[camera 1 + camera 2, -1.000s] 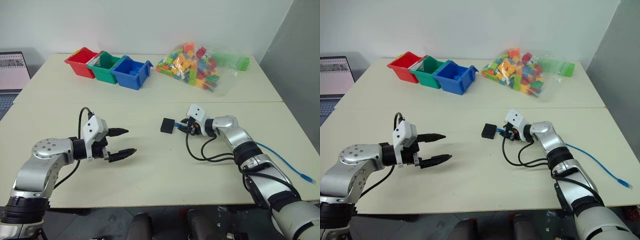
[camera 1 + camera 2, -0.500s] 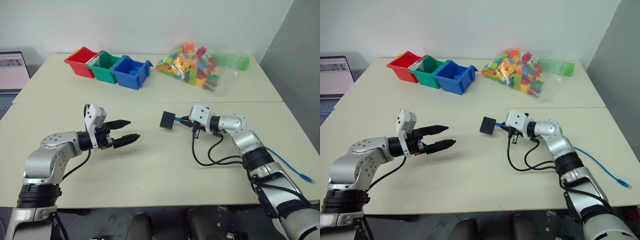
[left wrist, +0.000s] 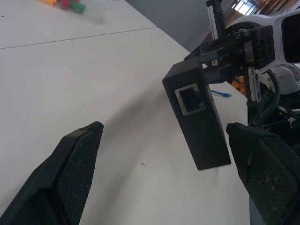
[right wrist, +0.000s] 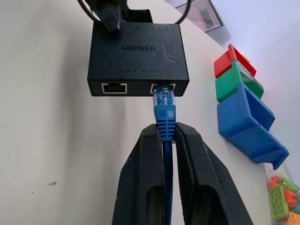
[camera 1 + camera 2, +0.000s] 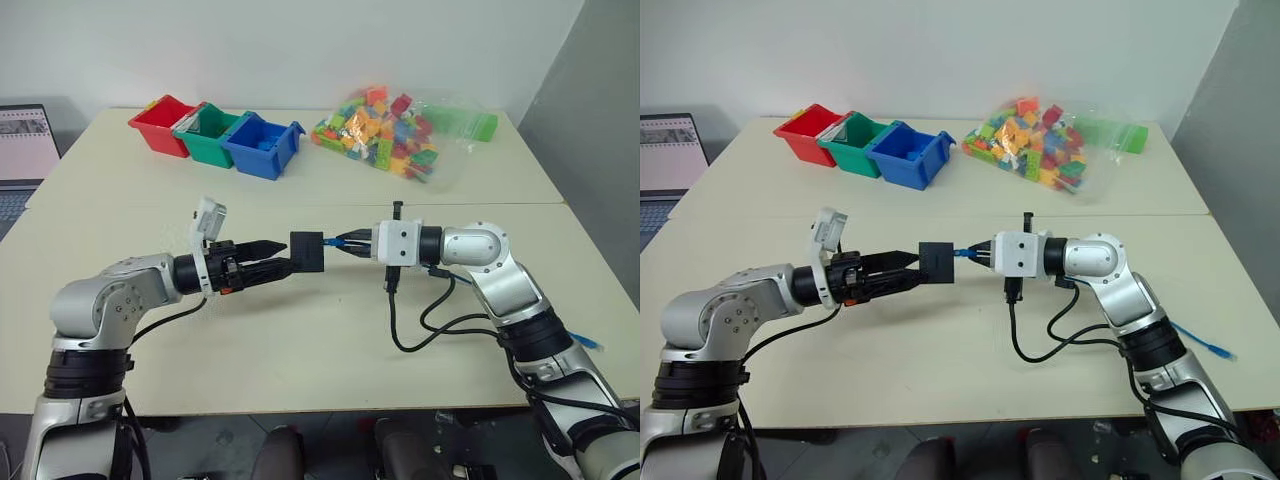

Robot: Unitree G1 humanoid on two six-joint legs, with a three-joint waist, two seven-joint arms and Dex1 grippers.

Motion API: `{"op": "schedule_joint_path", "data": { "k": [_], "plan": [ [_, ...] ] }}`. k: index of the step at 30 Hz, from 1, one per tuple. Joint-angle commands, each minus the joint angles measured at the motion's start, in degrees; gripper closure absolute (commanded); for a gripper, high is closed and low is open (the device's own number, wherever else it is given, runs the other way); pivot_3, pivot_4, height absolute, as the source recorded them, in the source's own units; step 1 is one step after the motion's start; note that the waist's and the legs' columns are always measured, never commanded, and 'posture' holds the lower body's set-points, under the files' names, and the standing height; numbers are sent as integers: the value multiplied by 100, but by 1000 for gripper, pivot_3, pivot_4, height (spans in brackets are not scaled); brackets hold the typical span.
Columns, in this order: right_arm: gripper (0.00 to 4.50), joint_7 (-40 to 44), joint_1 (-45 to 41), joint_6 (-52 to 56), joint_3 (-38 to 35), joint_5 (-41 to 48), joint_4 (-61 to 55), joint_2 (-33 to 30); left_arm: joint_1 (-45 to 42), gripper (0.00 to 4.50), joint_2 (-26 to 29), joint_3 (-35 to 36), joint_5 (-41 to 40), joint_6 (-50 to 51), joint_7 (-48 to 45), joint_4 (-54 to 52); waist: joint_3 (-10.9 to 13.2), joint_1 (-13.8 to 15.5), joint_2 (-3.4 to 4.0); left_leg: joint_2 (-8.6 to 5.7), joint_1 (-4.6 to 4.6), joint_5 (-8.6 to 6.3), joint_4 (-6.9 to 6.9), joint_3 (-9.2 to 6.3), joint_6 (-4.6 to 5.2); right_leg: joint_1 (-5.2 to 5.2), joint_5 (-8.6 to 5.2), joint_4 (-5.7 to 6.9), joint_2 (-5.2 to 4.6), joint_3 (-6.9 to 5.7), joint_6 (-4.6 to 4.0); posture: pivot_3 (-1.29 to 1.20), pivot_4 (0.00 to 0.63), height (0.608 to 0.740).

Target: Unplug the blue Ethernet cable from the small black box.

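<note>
The small black box (image 5: 308,250) hangs above the table's middle, carried by the blue Ethernet cable (image 4: 164,105) plugged into one of its ports. My right gripper (image 4: 165,136) is shut on the cable just behind the plug and points left. The cable's far end (image 5: 1215,350) lies on the table by my right arm. My left gripper (image 5: 272,258) is open and points right at the box. In the left wrist view the box (image 3: 197,119) sits just ahead of the spread fingers (image 3: 75,173), one fingertip close beside it.
Red (image 5: 160,122), green (image 5: 210,135) and blue (image 5: 262,148) bins stand at the back left. A bag of coloured bricks (image 5: 390,130) lies at the back. A laptop (image 5: 25,140) is at the far left. A black cable loop (image 5: 420,330) trails under my right arm.
My right gripper closed on the cable, lifted the box off the table and carried it left. The left gripper rolled and moved right until its fingertips came up to the box.
</note>
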Motion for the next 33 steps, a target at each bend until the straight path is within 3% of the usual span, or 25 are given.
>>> {"op": "schedule_joint_path", "data": {
  "k": [1,7,10,20,25,33],
  "plan": [
    [4410,-27,-229,43,-6,-37,-337,-24,-159,0,-107,-27,-84,89,196,-231,0,-2,0,0,0,0,0,0,0,0,0,0,0,0,0,0,150,740],
    [4411,-43,-249,97,14,-81,-414,-36,-245,0,-337,145,-333,249,362,-102,0,8,0,-1,-1,0,1,0,0,0,0,0,0,0,0,0,150,740],
    [4411,-69,-261,89,10,-104,-435,-38,-256,413,-362,232,-482,347,372,-28,0,7,0,0,0,0,1,-1,0,0,0,0,0,0,0,0,150,740],
    [4411,-181,-313,6,-18,-125,-467,-7,-266,2798,-274,349,-833,667,242,103,0,9,0,-1,0,0,1,-1,0,0,0,0,-1,0,0,0,150,740],
    [4412,-279,-377,-133,-16,-167,-454,23,-226,3681,-256,317,-888,713,187,85,0,9,0,-1,-1,0,1,-1,0,0,0,0,-1,0,0,0,150,740],
    [4421,-337,-291,-261,30,-138,-607,83,-195,3711,-219,271,-733,501,98,104,0,10,0,-1,-1,0,1,-1,-1,0,0,0,-1,0,0,0,150,740]
  ]
}}
